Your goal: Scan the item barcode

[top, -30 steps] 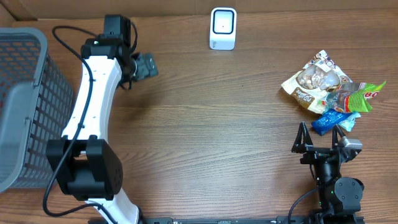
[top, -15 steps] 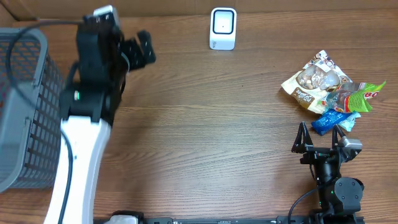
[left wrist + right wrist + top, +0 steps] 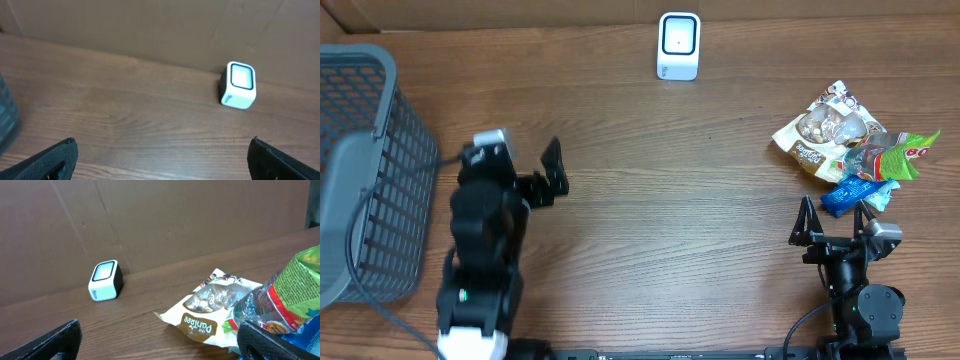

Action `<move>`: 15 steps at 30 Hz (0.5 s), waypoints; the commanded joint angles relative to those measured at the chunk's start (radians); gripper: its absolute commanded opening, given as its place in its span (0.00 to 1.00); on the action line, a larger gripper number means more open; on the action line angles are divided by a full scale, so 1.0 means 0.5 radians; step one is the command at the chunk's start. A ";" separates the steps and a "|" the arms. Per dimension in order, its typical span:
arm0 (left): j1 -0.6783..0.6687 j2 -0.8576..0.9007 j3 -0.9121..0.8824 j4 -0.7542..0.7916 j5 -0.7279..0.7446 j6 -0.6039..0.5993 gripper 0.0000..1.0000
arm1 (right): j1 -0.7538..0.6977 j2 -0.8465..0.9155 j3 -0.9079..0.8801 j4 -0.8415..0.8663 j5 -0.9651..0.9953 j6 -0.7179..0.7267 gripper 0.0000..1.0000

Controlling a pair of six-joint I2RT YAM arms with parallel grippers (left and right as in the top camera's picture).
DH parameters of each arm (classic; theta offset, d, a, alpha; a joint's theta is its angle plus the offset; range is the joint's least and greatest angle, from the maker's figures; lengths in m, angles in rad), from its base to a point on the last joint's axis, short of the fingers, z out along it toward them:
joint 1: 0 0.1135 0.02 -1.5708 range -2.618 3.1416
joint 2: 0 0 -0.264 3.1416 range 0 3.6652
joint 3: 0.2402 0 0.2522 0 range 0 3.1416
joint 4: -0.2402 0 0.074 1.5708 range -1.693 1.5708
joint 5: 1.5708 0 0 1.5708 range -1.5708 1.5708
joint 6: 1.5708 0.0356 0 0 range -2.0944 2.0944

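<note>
The white barcode scanner (image 3: 678, 45) stands at the back middle of the table and also shows in the left wrist view as the scanner (image 3: 240, 85) and in the right wrist view as the scanner (image 3: 106, 280). The items lie in a pile at the right: a beige snack bag (image 3: 825, 130), a green and red snack wrapper and a blue packet (image 3: 855, 192). My right gripper (image 3: 835, 222) stands open and empty just in front of the pile; the snack bag (image 3: 210, 307) and green wrapper lie ahead of its jaws (image 3: 160, 347). My left gripper (image 3: 535, 178) is open and empty at the left, far from the pile.
A grey wire basket (image 3: 360, 150) fills the far left of the table, and its corner (image 3: 7, 117) shows at the edge of the left wrist view. A brown cardboard wall (image 3: 150, 25) runs along the back behind the scanner.
My left arm has drawn back from the far left rear, beside the basket, toward the front of the table, its gripper still open and empty. The right arm has not moved.
</note>
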 commanded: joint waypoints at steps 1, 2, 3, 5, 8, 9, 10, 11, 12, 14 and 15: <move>0.007 -0.226 -0.213 0.053 0.041 0.156 1.00 | 0.011 -0.024 -0.021 0.010 0.014 -0.002 1.00; 0.007 -0.303 -0.280 0.071 0.040 0.170 1.00 | 0.011 -0.024 -0.021 0.010 0.014 -0.002 1.00; 0.008 -0.379 -0.348 0.098 0.040 0.182 1.00 | 0.011 -0.024 -0.021 0.011 0.014 -0.002 1.00; 0.008 -0.539 -0.504 0.199 0.040 0.256 1.00 | 0.011 -0.024 -0.021 0.010 0.014 -0.002 1.00; 0.008 -0.725 -0.691 0.313 0.040 0.308 1.00 | 0.011 -0.024 -0.021 0.011 0.014 -0.002 1.00; 0.008 -0.777 -0.745 0.336 0.040 0.317 1.00 | 0.011 -0.024 -0.021 0.010 0.014 -0.002 1.00; 0.008 -0.836 -0.805 0.357 0.041 0.325 1.00 | 0.011 -0.024 -0.021 0.010 0.014 -0.002 1.00; 0.008 -0.883 -0.851 0.377 0.040 0.325 1.00 | 0.011 -0.024 -0.021 0.010 0.014 -0.002 1.00; 0.008 -0.935 -0.902 0.397 0.040 0.325 1.00 | 0.011 -0.024 -0.021 0.010 0.014 -0.002 1.00; 0.008 -1.019 -0.975 0.449 0.040 0.327 1.00 | 0.011 -0.024 -0.021 0.011 0.014 -0.002 1.00; 0.008 -1.057 -1.009 0.479 0.039 0.336 1.00 | 0.011 -0.024 -0.021 0.010 0.014 -0.002 1.00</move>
